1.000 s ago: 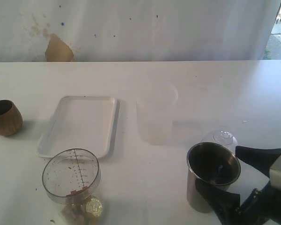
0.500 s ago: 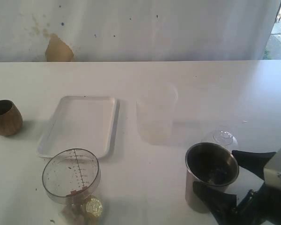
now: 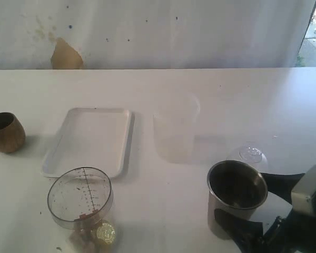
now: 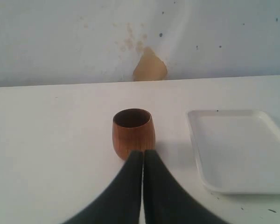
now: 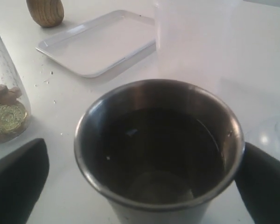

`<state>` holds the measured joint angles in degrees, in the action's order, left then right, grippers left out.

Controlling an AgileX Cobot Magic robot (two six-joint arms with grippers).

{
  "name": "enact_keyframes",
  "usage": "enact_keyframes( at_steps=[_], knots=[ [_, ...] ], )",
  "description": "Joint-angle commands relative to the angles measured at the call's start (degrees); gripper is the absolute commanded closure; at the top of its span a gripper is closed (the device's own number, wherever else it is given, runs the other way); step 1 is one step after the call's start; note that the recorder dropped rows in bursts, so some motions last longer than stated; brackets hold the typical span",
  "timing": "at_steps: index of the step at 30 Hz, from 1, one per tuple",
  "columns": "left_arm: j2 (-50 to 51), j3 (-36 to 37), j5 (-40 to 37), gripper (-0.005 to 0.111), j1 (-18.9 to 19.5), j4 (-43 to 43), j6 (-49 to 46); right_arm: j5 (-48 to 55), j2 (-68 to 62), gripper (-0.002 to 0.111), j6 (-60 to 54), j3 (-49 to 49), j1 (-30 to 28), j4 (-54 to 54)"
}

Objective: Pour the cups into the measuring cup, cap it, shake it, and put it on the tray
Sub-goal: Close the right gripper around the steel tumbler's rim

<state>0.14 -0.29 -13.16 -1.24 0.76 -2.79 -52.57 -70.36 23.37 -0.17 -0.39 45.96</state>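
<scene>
Shifted slightly leftward in the exterior view within the last second: tall shiny steel tumbler point(image 3: 236, 187) and right gripper point(image 3: 242, 196) together. Straddling that tumbler with black fingers point(image 5: 18, 179) spread wide, one on either side, not clamped on it. Pinched shut on nothing, left gripper point(image 4: 142, 155), tips well short of squat rounded brown cup point(image 4: 133, 130) at the table's far left. Standing just in front of flat white rectangular tray point(image 3: 89, 139): clear plastic measuring cup with dark scale point(image 3: 80, 197).
</scene>
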Motion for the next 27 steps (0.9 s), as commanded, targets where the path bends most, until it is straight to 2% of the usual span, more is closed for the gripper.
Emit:
enact_keyframes(
  at_steps=[1,20,27],
  knots=[
    [-0.14,0.29,0.18,0.106,-0.06,-0.29,0.04,1.18,-0.04,0.007,-0.28,0.17,-0.25,0.29],
    [-0.14,0.29,0.18,0.106,-0.06,-0.29,0.04,0.73,-0.28,0.007,-2.83,0.17,-0.25,0.21],
    [-0.14,0.29,0.18,0.106,-0.06,-0.29,0.04,0.73,-4.71,0.004,-3.75,0.17,-0.25,0.21]
  ],
)
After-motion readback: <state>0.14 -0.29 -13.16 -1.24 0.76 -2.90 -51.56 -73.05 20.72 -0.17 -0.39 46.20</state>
